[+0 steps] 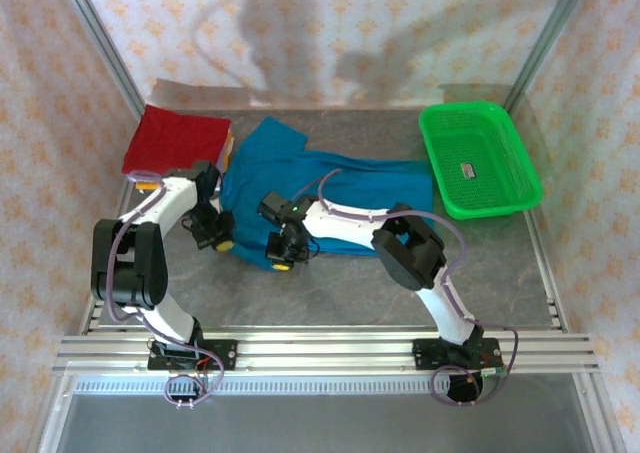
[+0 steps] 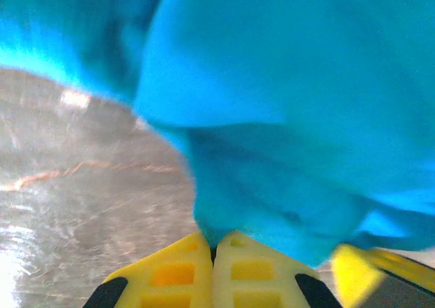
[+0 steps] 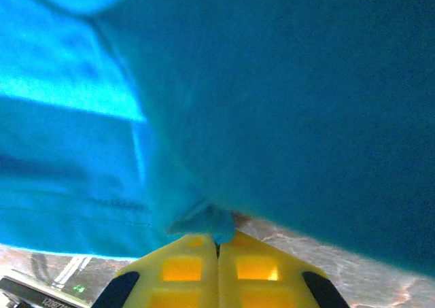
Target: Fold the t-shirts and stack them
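Left gripper (image 2: 214, 245) and right gripper (image 3: 217, 241) are side by side, each clenched on the near edge of the blue t-shirt (image 1: 340, 188). The cloth spreads away from them across the surface (image 1: 340, 293), its long axis running left to right. The red folded shirt (image 1: 175, 138) lies beyond, nearer the left gripper.

White-and-black arms (image 1: 165, 205), yellow tool fingers (image 2: 173, 274), lilac cables (image 1: 462, 243)
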